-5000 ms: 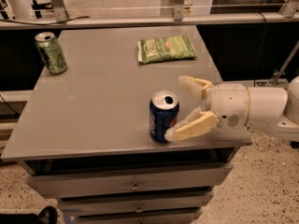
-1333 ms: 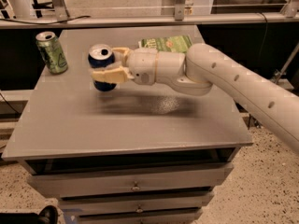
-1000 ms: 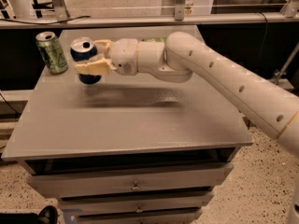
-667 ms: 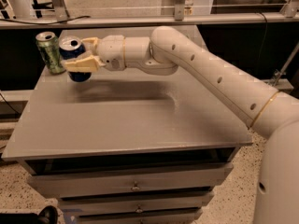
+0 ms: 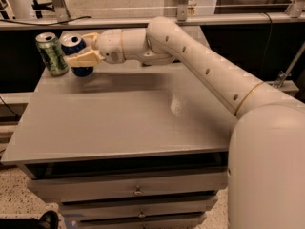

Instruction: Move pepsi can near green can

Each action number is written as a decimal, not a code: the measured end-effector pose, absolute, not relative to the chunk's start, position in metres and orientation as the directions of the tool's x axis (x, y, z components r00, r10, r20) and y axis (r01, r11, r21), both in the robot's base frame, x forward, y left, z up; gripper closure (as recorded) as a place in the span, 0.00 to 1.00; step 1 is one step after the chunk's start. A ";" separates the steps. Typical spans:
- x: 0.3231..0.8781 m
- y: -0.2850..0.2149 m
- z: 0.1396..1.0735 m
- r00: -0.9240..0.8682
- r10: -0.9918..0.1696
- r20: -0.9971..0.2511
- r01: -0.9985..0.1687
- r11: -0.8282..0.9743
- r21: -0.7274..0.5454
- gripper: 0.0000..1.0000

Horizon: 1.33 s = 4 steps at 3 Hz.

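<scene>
We see the gripper point(image 5: 76, 49) clamped on the pepsi can point(image 5: 73, 43). Its two tan fingers point(image 5: 86, 59) press the can's sides, one crossing the blue body in front and the other behind, near the silver top. The can stands upright in the grip, its blue base showing below the front finger. We cannot tell whether that base rests on the surface or hangs just above it, though a shadow lies directly beneath. Just past the fingertips, on the side away from the wrist, stands the green can point(image 5: 51, 54), also upright. It is so near the pepsi can that the two touch or all but touch; we cannot say which. Behind the gripper the white wrist widens into the arm point(image 5: 200, 63), which runs back from the hand over the far part of the grey table point(image 5: 119, 120) and swells into a large white body at the near corner of the view. Both cans are at the table's far corner, the one toward which the gripper points. Under the tabletop, well below the hand, we make out stacked drawers point(image 5: 95, 191) with small metal handles. Beyond the hand a metal rail point(image 5: 228, 18) runs along the back of the table, and speckled floor point(image 5: 14, 199) shows beside the drawers.
</scene>
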<state>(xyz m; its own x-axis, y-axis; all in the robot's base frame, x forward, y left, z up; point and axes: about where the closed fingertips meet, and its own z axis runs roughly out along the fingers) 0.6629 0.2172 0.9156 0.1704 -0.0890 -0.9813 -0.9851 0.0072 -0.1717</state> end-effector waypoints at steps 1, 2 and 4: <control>0.680 0.217 0.911 0.172 -0.106 -0.979 -0.985 0.008 -0.174 1.00; 0.688 0.221 0.905 0.156 -0.108 -0.982 -0.988 0.003 -0.158 0.84; 0.695 0.226 0.901 0.144 -0.102 -0.984 -0.989 0.003 -0.145 0.36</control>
